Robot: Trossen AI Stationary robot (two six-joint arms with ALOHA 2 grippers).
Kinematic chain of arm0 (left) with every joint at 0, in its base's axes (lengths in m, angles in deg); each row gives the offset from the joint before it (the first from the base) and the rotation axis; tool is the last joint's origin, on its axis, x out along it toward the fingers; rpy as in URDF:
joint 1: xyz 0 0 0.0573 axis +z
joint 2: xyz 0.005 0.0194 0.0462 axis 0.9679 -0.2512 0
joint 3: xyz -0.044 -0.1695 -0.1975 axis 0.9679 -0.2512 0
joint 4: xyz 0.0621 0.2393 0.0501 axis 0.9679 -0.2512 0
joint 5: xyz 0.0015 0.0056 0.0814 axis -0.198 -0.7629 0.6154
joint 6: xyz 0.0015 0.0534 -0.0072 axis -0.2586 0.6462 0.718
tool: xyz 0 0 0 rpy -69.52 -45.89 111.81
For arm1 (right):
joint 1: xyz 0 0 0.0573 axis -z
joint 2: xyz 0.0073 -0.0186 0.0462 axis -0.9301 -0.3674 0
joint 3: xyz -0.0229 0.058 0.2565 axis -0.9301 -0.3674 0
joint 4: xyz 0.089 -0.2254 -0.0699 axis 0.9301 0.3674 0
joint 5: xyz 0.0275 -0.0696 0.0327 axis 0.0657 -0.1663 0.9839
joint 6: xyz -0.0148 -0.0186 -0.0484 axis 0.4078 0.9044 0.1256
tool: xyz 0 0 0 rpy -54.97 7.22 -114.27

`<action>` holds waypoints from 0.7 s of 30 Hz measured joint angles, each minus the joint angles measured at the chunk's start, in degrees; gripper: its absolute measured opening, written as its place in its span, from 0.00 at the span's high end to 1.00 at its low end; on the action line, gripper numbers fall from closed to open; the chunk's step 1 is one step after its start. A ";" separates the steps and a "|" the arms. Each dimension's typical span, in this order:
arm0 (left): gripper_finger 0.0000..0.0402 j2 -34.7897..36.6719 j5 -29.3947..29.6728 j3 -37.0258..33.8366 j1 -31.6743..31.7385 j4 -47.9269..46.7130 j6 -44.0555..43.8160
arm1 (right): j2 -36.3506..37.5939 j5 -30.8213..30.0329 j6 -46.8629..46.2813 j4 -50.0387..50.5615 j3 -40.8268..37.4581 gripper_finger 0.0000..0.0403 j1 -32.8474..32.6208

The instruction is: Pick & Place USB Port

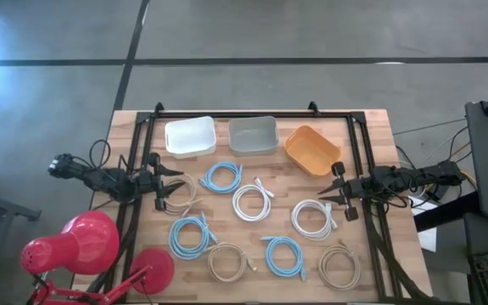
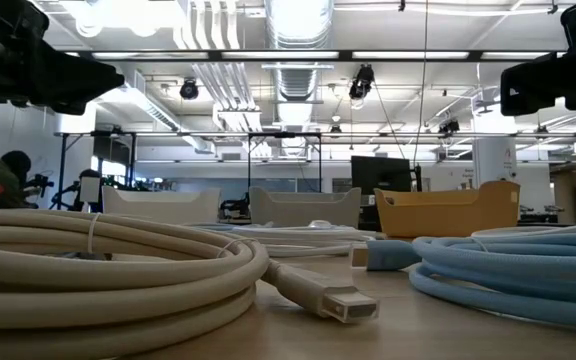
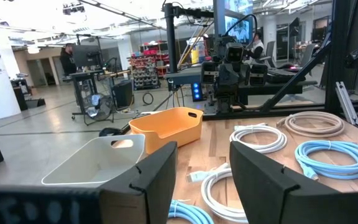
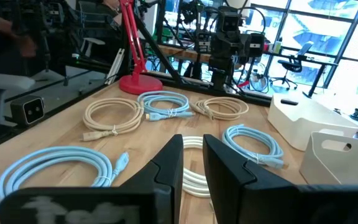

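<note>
Several coiled USB cables lie flat on the wooden table: blue ones (image 1: 224, 176) (image 1: 191, 235) (image 1: 285, 256), white ones (image 1: 252, 202) (image 1: 313, 219) and beige ones (image 1: 227, 263) (image 1: 339, 267) (image 1: 182, 191). My left gripper (image 1: 176, 186) (image 3: 202, 155) hovers open at the table's left side, above the edge of the beige coil there. My right gripper (image 1: 330, 188) (image 4: 192, 146) hovers at the right side beside a white coil, its fingers a narrow gap apart. Neither gripper holds anything.
Three bins stand in a row along the far edge: white (image 1: 190, 135), grey (image 1: 252, 134) and orange (image 1: 312, 149). A red desk lamp (image 1: 91, 241) sits at the near left corner. A black frame (image 1: 252, 113) borders the table. In the low view a beige coil's connector (image 2: 343, 300) lies nearest.
</note>
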 joint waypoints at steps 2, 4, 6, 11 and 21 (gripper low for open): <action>0.56 0.01 0.01 0.00 0.00 0.01 -0.01 | 0.00 0.01 0.00 -0.02 0.01 0.85 0.01; 0.56 0.01 0.01 0.02 0.00 0.00 0.00 | 0.00 -0.01 0.03 -0.54 -0.01 0.85 0.02; 0.56 0.02 0.02 0.02 0.00 0.16 0.00 | 0.00 0.04 -0.43 -1.95 0.01 0.85 0.00; 0.56 0.00 0.02 0.00 0.02 1.14 -1.51 | 0.00 0.08 -7.82 -8.10 0.01 0.85 0.00; 0.56 0.00 0.02 0.01 0.04 1.64 -3.02 | 0.02 -2.91 3.92 -17.04 -0.01 0.85 0.02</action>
